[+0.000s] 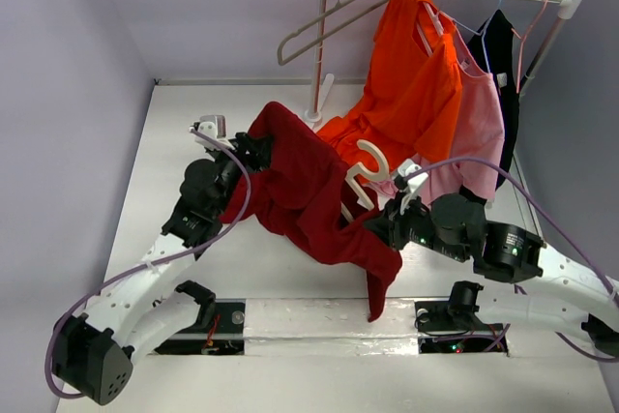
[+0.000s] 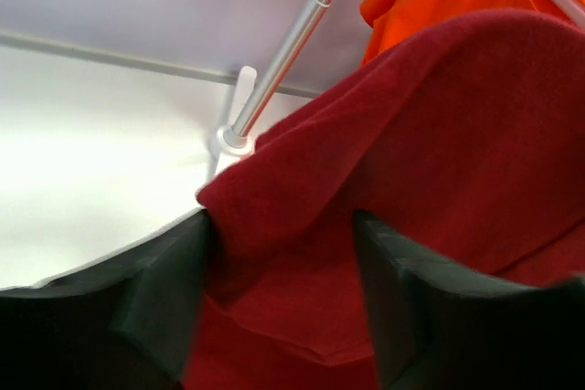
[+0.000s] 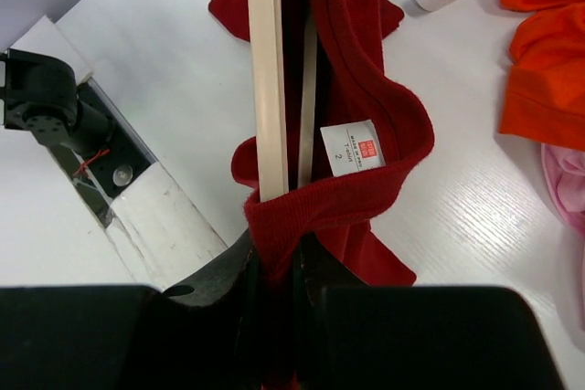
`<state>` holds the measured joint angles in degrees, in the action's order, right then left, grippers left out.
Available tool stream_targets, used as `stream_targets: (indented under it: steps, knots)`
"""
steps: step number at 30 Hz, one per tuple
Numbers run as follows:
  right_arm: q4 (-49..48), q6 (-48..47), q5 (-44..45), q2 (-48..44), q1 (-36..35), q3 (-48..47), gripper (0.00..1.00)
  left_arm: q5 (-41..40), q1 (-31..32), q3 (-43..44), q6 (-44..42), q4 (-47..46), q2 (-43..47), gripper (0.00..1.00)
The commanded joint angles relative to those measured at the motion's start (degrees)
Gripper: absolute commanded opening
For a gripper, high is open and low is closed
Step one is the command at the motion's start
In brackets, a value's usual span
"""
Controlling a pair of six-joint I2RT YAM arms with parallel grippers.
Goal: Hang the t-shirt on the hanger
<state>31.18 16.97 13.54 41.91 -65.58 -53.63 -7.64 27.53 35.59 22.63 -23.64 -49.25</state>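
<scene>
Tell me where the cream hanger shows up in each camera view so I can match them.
Top external: centre right, the hanger hook sticking up out of the t-shirt.
Left wrist: not in it.
Right wrist: its pale bars run from top centre down into the right gripper.
Shared landmark: the t-shirt, seen in all three views.

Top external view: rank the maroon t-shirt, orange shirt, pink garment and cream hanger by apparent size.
1. t-shirt and orange shirt: too close to rank.
2. pink garment.
3. hanger: mostly hidden, only its hook and bits of its bars show.
</scene>
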Motion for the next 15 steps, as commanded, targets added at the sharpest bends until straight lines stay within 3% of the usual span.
stream_targets:
  steps: [1, 3, 4, 6, 12, 15]
  knots:
    - [-3.3, 0.3, -0.9, -1.2, 0.5, -3.0, 0.00, 2.7, -0.3, 0.5, -2.8, -5.7, -1.9, 0.55]
    - [-3.3, 0.4, -0.7, -1.5, 0.5, -3.0, 0.00, 2.3, -0.3, 1.9, -3.3, -5.5, -2.8, 0.38]
    - [-3.1, 0.4, -0.6, -1.7, 0.5, -2.9, 0.00, 1.2, -0.3, 2.4, -2.9, -4.8, -3.0, 0.13]
    - [-2.7, 0.6, -0.2, -1.8, 0.5, -3.0, 0.00, -1.1, -0.3, 2.9, -2.3, -4.8, -2.6, 0.00]
    - [-0.3, 0.9, 1.9, -2.4, 0.5, -2.1, 0.00, -10.4, -0.3, 4.9, 0.7, 0.7, 0.6, 0.00]
    - [1.7, 1.7, 2.5, -3.1, 0.5, -0.9, 0.00, -18.5, -1.5, 10.5, 3.5, 10.7, 0.1, 0.00]
